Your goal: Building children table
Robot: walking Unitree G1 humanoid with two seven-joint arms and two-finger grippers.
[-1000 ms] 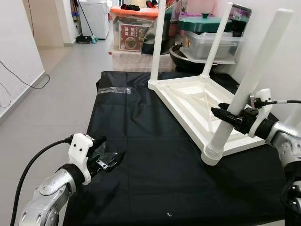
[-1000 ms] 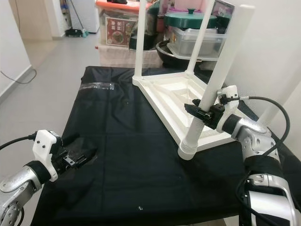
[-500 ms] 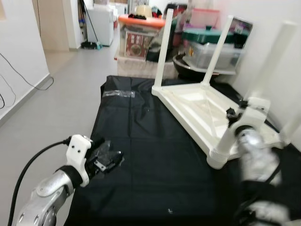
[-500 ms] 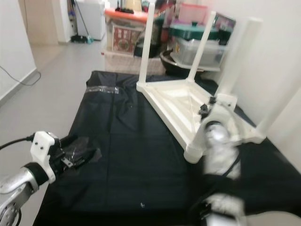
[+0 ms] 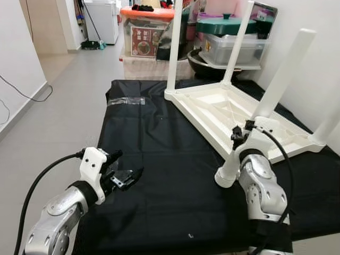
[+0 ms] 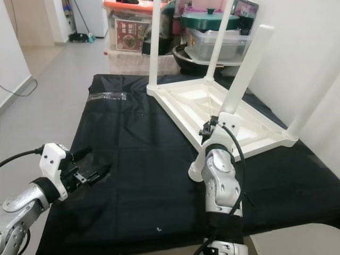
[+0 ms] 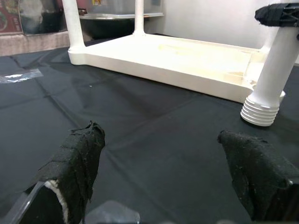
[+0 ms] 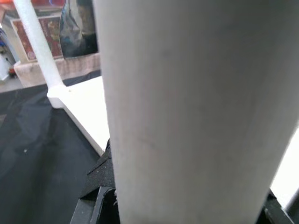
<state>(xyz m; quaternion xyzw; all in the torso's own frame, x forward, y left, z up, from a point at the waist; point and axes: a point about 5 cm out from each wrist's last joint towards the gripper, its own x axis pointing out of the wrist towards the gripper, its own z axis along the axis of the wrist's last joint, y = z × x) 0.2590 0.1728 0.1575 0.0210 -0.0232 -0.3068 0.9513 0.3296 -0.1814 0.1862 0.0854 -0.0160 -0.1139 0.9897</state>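
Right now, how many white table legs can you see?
4: two upright at the tabletop's far corners, one at the near right corner, and one held in the right gripper.

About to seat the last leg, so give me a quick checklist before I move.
1. Right gripper clamped on loose leg: ok.
2. Leg's threaded end in the upturned table socket: not ok, it rests on the black cloth beside the near corner.
3. Leg upright: not ok, tilted.
4. Left gripper open and free to help: ok.
5. Socket condition: cannot tell.
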